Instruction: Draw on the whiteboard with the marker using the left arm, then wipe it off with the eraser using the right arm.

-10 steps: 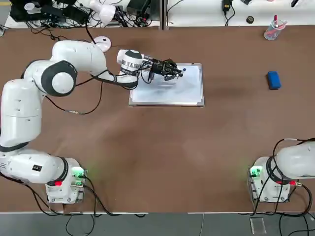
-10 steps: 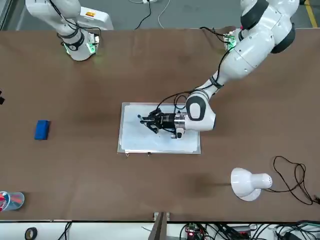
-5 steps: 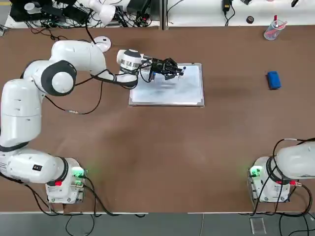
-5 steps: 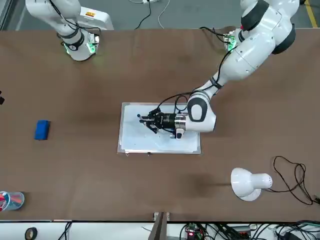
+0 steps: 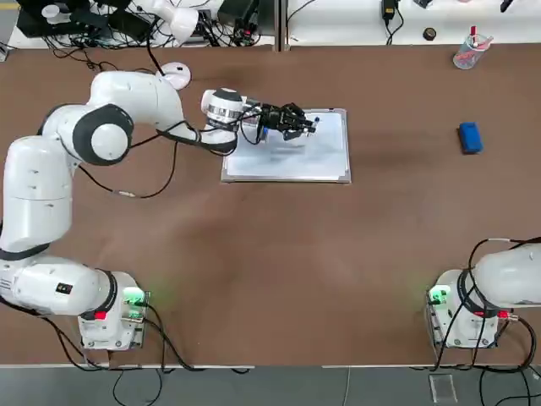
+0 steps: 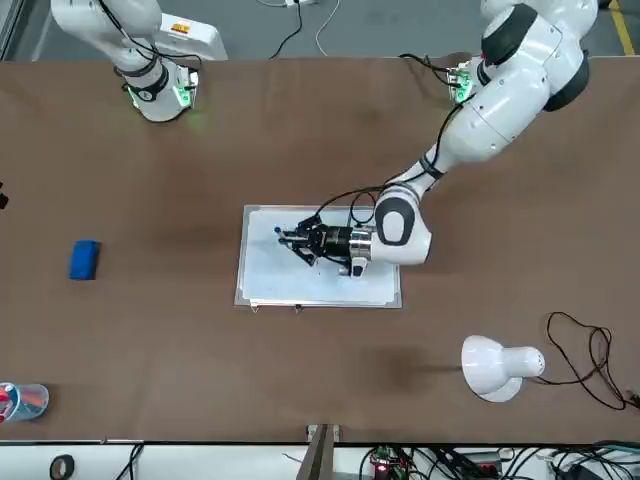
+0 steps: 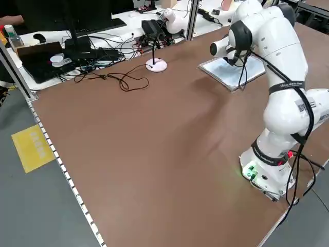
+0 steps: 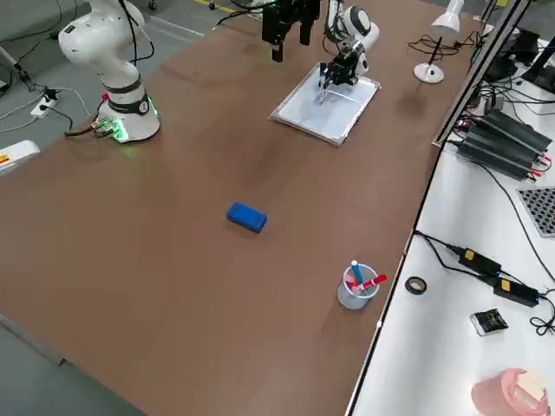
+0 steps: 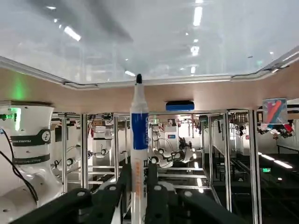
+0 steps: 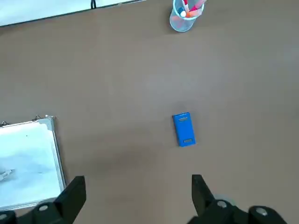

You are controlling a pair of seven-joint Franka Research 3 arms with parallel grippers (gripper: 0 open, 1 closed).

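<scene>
The whiteboard (image 5: 325,161) (image 6: 268,280) lies flat at the middle far side of the table. My left gripper (image 5: 296,121) (image 6: 297,240) hovers low over it, shut on the marker (image 9: 138,135), a white pen with a blue band. The marker's tip (image 5: 315,121) points down at the board, right at its surface; I cannot tell if it touches. Faint smears show on the board. The blue eraser (image 5: 470,137) (image 6: 84,259) (image 10: 184,129) lies alone on the table to the right. My right gripper (image 10: 136,193) hangs open high above the table, between board and eraser.
A clear cup of pens (image 5: 467,52) (image 8: 355,286) stands at the far right edge. A white desk lamp (image 6: 495,368) with its cable (image 6: 590,350) sits beyond the board on the left. Bare brown tabletop (image 5: 338,254) spreads between the arm bases.
The left gripper with the marker has shifted slightly over the whiteboard. The right arm and the eraser have not moved.
</scene>
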